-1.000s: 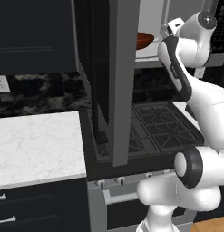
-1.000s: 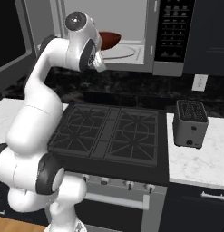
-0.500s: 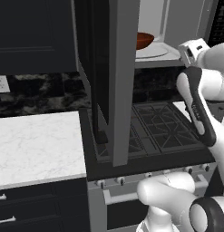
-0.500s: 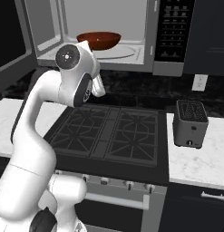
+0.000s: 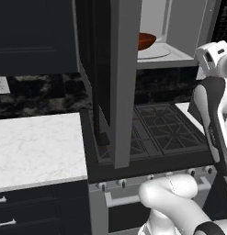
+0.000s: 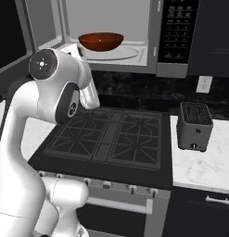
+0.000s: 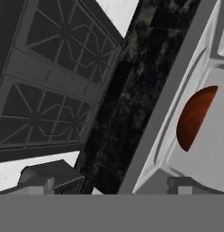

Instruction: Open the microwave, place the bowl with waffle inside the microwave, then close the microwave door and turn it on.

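The large grey-framed microwave point(image 6: 130, 37) stood open above the black stove point(image 6: 111, 139), between dark cabinets. The shallow, glossy reddish-brown bowl point(image 6: 100, 40) rested upright on the round turntable inside the light grey cavity, rim upward; being round, it had no long axis to report. The waffle could not be made out in it. Opening and placing therefore appeared complete. The grey-framed microwave door with its dark glass window point(image 5: 112, 78) hung swung out to the left, edge-on to the left base camera, its long axis vertical. Closing it and pressing the black button panel point(image 6: 179, 30) remained. The end effector point(image 7: 109, 186) stood wide apart and empty, apart from the bowl, outside the cavity.
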